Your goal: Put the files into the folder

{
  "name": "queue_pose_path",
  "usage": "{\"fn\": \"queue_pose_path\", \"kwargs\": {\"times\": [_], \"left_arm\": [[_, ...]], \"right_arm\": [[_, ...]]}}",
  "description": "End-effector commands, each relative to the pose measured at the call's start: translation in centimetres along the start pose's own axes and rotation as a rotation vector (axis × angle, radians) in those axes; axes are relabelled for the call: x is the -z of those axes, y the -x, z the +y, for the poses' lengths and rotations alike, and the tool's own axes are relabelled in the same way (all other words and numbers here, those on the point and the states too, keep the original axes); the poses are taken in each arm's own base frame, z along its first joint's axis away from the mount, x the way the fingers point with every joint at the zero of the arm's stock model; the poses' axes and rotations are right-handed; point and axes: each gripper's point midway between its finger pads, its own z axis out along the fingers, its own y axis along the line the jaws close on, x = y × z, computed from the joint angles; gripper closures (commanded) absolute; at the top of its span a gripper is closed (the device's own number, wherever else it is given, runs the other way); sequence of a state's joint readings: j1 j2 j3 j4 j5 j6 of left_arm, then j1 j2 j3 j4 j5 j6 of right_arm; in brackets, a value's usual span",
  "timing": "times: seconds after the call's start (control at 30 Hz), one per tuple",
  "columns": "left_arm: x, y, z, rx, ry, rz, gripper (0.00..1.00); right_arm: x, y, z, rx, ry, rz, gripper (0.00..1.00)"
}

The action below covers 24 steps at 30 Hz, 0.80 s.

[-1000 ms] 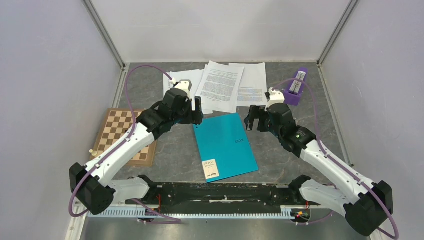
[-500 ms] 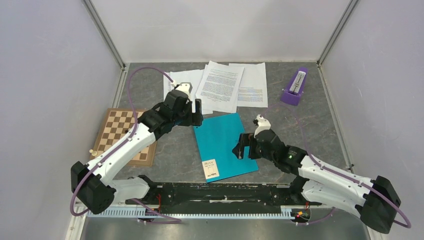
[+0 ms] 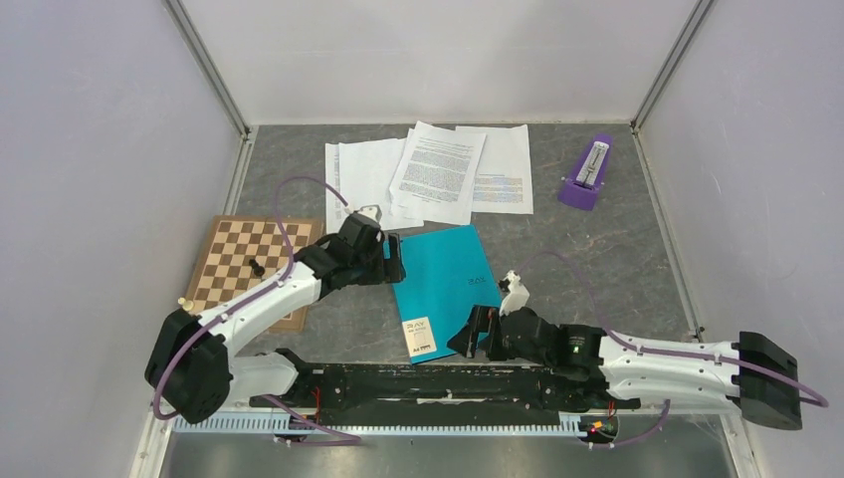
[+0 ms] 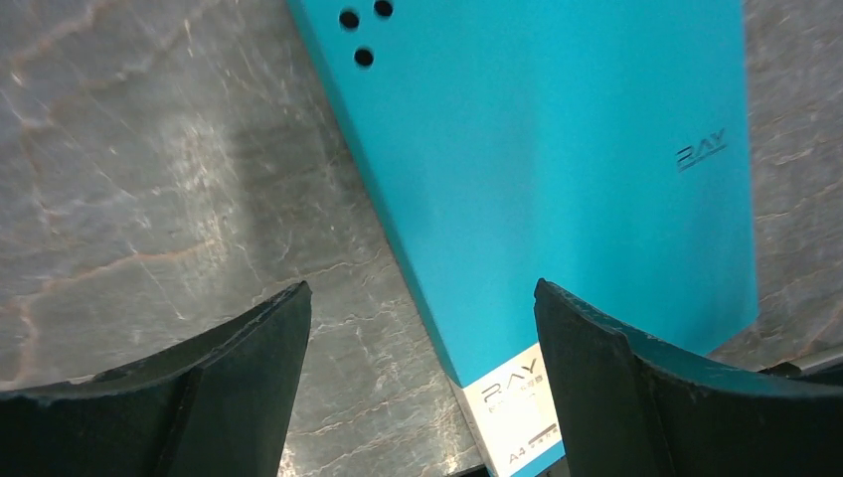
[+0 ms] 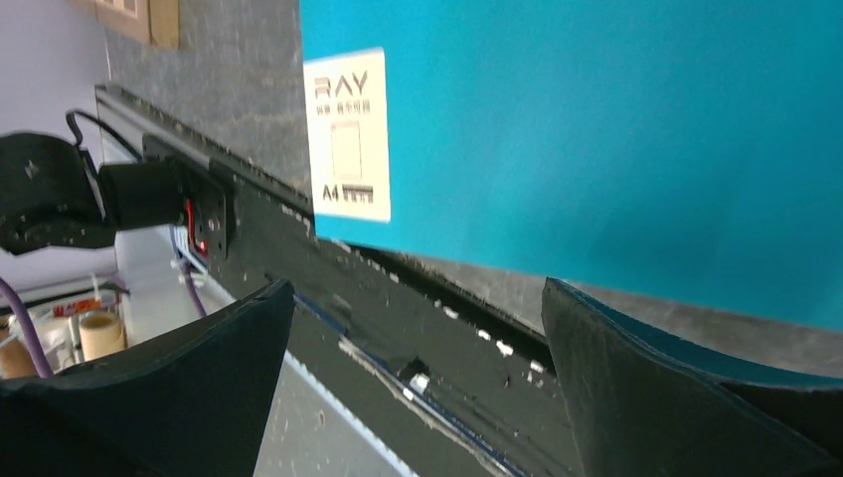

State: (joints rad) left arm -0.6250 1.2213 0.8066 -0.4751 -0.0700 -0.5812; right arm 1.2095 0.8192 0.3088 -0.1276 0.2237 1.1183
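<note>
The teal folder (image 3: 446, 284) lies closed on the grey table, its white label (image 3: 419, 335) at the near left corner. It also shows in the left wrist view (image 4: 557, 159) and the right wrist view (image 5: 616, 129). The files (image 3: 438, 171), several white printed sheets, lie fanned out behind the folder. My left gripper (image 3: 394, 259) is open and empty at the folder's far left edge, straddling that edge (image 4: 418, 328). My right gripper (image 3: 472, 334) is open and empty, low at the folder's near right corner, over the black base rail (image 5: 418, 368).
A checkered chessboard (image 3: 239, 264) with a dark piece (image 3: 257, 267) lies at the left. A purple metronome (image 3: 587, 173) stands at the far right. A black base rail (image 3: 438, 383) runs along the near edge. Walls enclose three sides.
My right arm swung from the far right of the folder down to its near right corner. My left gripper drew back toward me along the folder's left edge.
</note>
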Motion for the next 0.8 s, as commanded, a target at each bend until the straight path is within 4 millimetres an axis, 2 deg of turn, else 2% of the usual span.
{"fn": "queue_pose_path", "kwargs": {"times": [0.0, 0.13, 0.33, 0.57, 0.77], "left_arm": [[-0.4, -0.2, -1.8, 0.114, -0.105, -0.048, 0.11], [-0.7, -1.9, -1.3, 0.111, -0.119, -0.036, 0.11], [-0.8, -4.3, -1.1, 0.105, -0.152, 0.001, 0.11], [-0.7, -5.4, -0.8, 0.093, -0.164, 0.02, 0.11], [-0.8, -6.2, -1.1, 0.086, -0.18, 0.038, 0.1]], "right_arm": [[-0.4, -1.4, 1.2, -0.138, 0.069, -0.011, 0.02], [-0.8, -2.4, 1.7, -0.17, 0.134, -0.018, 0.02], [-1.2, -2.4, 2.4, -0.222, 0.181, -0.049, 0.02], [-1.5, -2.7, 2.4, -0.292, 0.208, -0.052, 0.02], [-1.4, -2.2, 2.4, -0.359, 0.249, -0.086, 0.02]]}}
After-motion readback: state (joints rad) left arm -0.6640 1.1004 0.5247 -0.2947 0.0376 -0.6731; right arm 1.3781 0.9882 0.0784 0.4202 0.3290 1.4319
